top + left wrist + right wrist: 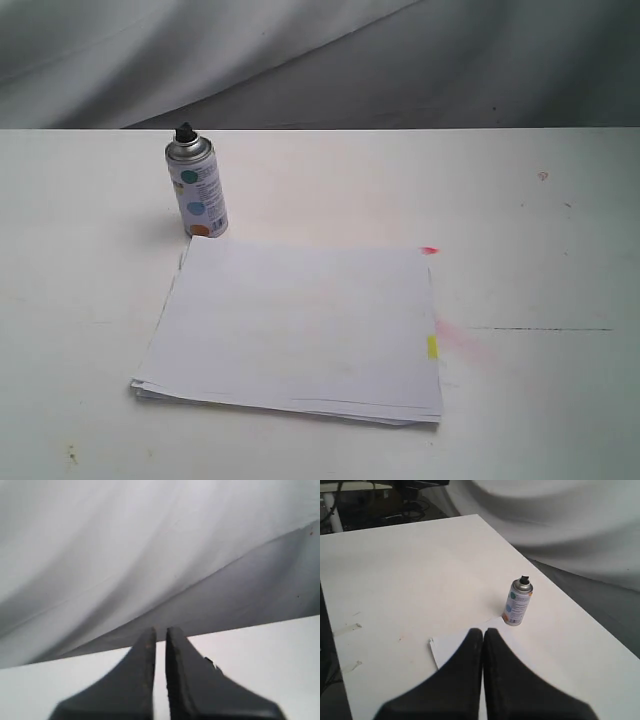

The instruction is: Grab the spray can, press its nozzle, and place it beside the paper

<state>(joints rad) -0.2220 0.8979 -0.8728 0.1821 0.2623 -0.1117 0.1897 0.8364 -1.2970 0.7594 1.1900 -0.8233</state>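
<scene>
Upper left of exterior view: spray can (198, 195) upright on white bench (540, 260), standing free, black nozzle (185, 131) on top. Paper (300, 325) flat at centre frame, its upper left corner just beside can base; contact not discernible. Yellow tab (432, 347) and pink tab (429, 250) along right edge of paper. Left gripper (160, 632) clenched to slim slit, empty, facing grey cloth (125, 545) beyond bench edge. Right gripper (483, 632) clenched, empty, well apart from can.
</scene>
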